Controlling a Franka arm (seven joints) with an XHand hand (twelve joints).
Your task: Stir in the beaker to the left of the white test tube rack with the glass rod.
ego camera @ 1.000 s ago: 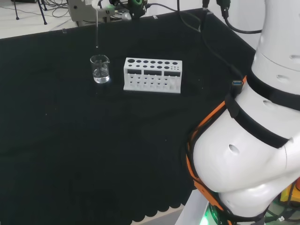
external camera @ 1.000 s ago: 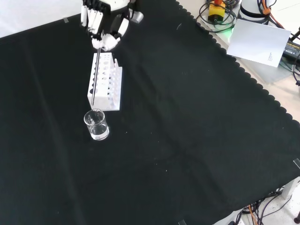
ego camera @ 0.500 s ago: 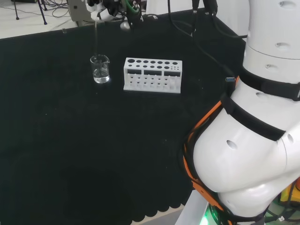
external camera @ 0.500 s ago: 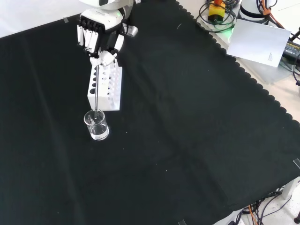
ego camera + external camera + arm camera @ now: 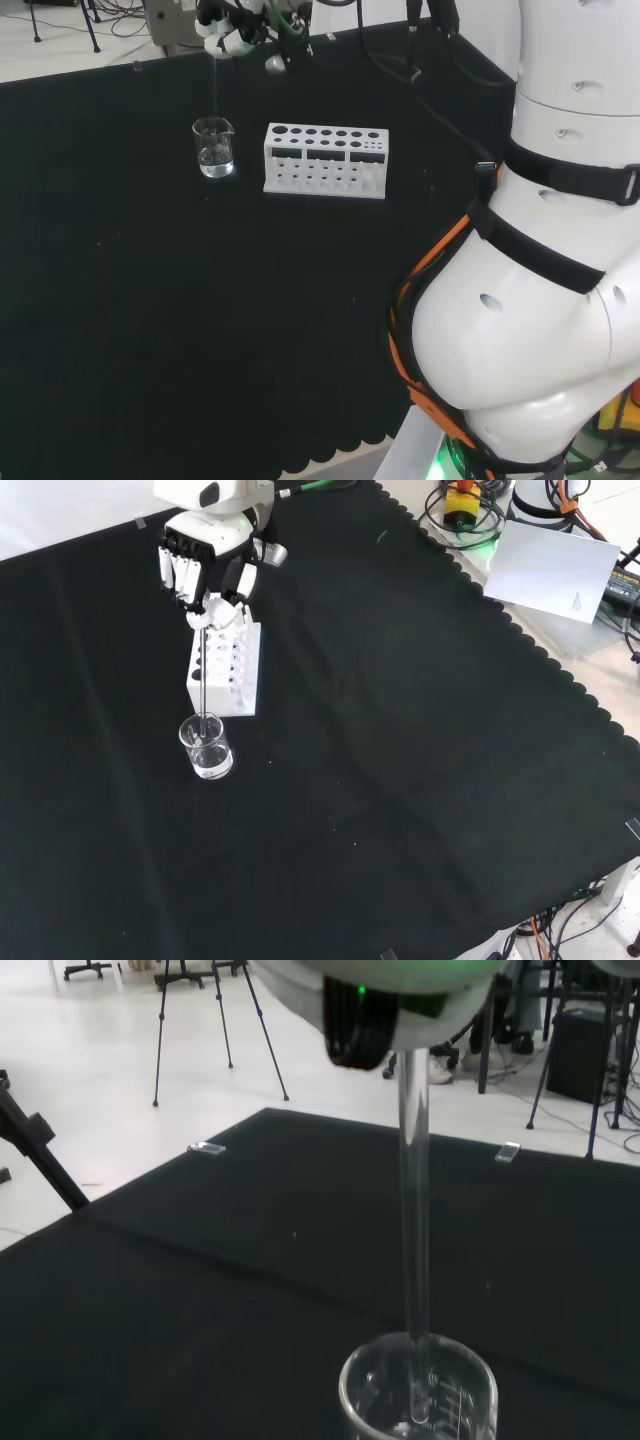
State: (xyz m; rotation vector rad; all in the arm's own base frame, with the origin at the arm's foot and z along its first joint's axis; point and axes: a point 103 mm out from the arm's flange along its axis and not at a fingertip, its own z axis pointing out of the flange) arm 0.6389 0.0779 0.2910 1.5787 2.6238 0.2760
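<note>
Upper left, front view | hand (image 5: 208, 565) pinching glass rod (image 5: 204, 675) | tip lowered into beaker (image 5: 206, 747) since a second ago | stirring can begin

Bench cover: black cloth (image 5: 400, 780) with a scalloped edge, running from 1 o'clock down to 3 o'clock in the front view.
Floor: pale and glossy (image 5: 110, 1050), lit bright, at 10 o'clock in the wrist view.
Stands: black tripod legs (image 5: 225, 1015) on the floor at 11 o'clock in the wrist view.
Paper: a white sheet (image 5: 555, 570) off the cloth at 2 o'clock in the front view.
Cables: a dark tangle (image 5: 470, 520) just beside the sheet, at 1 o'clock.
Tape: small clear tabs (image 5: 205, 1147) at the cloth's far edge in the wrist view.
</note>
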